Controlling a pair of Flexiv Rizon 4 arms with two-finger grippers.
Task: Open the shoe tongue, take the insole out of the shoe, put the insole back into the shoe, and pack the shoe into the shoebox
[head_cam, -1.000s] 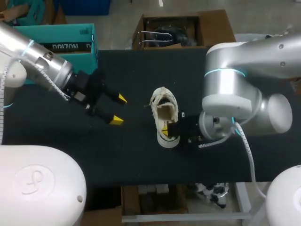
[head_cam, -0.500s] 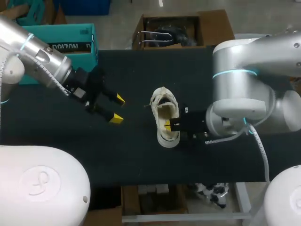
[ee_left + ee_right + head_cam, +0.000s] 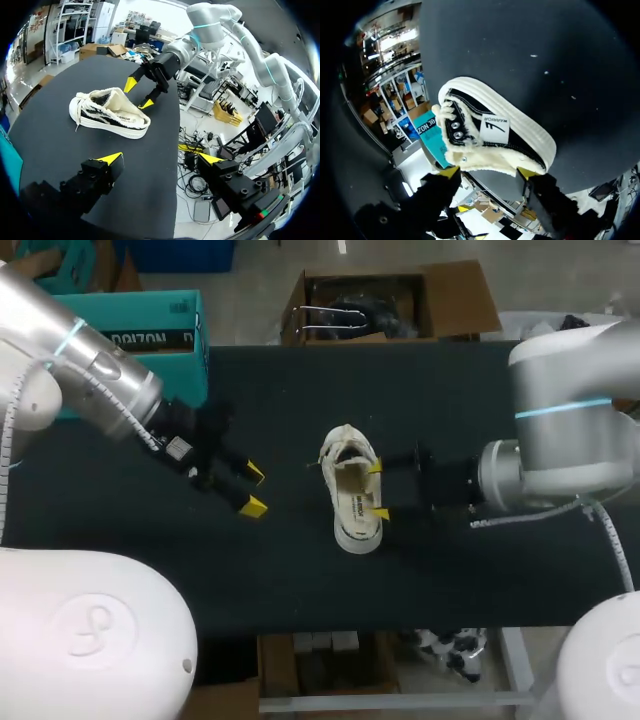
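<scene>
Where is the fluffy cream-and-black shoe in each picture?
Head view: the cream-and-black fleece-lined shoe lies in the middle of the black table.
Left wrist view: the shoe stands on its sole ahead of the left gripper.
Right wrist view: the shoe is just ahead of the right gripper.
Shared landmark: the right gripper's yellow tips, close beside the shoe in the head view and left wrist view too.

The shoe (image 3: 352, 495) shows fleecy cream lining and a smooth rubbery sole on the matt black worktop (image 3: 300, 580).
</scene>
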